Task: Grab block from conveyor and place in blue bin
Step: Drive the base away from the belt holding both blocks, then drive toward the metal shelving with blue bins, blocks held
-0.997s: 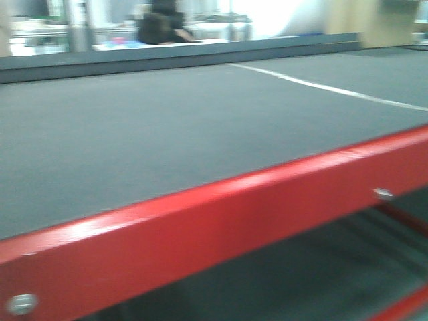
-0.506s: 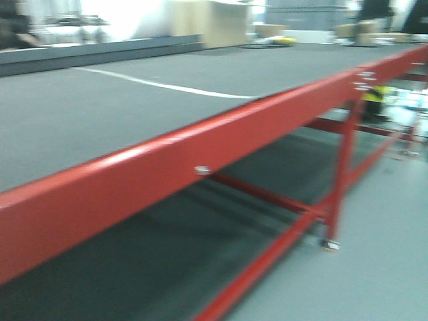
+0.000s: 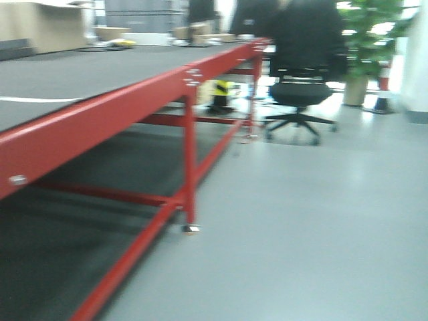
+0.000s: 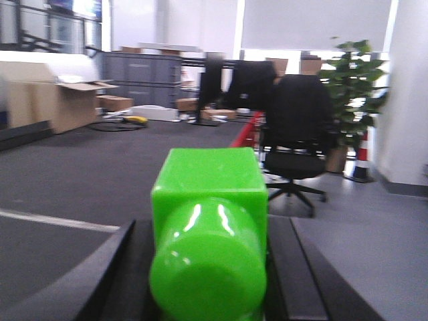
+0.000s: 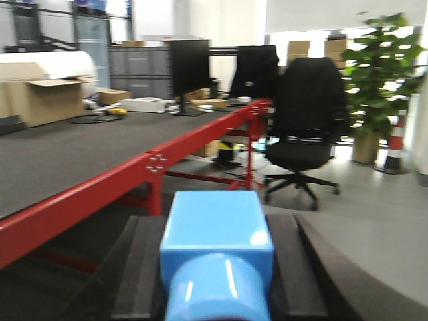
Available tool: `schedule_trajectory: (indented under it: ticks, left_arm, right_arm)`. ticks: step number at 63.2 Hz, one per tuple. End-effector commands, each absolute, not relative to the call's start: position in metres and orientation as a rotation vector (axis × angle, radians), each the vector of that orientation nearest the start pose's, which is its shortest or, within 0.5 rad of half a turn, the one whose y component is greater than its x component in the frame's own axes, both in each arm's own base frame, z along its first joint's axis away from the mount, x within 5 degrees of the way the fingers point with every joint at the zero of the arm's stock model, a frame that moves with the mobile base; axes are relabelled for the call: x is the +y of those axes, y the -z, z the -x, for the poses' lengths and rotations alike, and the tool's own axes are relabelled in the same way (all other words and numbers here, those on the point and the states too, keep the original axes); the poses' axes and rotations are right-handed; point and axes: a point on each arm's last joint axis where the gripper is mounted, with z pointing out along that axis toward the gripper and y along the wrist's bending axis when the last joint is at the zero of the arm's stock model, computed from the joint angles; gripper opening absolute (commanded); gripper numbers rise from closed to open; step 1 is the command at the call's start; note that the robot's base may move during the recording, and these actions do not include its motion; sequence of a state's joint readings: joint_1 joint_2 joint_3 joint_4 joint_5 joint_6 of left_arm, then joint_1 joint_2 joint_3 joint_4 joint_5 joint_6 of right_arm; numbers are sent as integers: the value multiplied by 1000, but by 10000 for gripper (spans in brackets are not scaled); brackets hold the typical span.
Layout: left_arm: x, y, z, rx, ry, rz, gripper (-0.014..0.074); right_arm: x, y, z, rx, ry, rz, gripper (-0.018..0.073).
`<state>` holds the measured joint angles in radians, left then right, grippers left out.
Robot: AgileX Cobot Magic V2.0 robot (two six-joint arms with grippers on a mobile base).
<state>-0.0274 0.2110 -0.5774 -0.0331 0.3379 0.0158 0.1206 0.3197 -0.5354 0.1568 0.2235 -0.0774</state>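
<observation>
Carry stage: left pincer (image 4: 210, 231) pinches green block (image 4: 208, 187), right pincer (image 5: 215, 221) blue block (image 5: 217, 257); conveyor (image 3: 80, 70) to their left; I must find unseen blue bin.

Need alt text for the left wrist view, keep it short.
A bright green block sits gripped in the left claw, filling the lower centre. Beyond it lie the dark conveyor belt with a white line, a black office chair and a potted plant.

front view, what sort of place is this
Probably an indoor lab or workshop in an office space: a long conveyor on a red frame, with a black office chair and a potted plant beyond it.
</observation>
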Motion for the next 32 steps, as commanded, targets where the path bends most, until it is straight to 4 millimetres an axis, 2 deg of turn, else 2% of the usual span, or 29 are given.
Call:
schedule_trajectory:
  ticks: [1, 32]
  left_arm:
    - [-2, -363, -36, 1424, 54, -18, -111]
    - [-2, -363, -36, 1424, 54, -18, -111]
  right_arm:
    - [11, -353, -65, 1470, -169, 67, -162]
    - [11, -353, -65, 1470, -169, 67, -162]
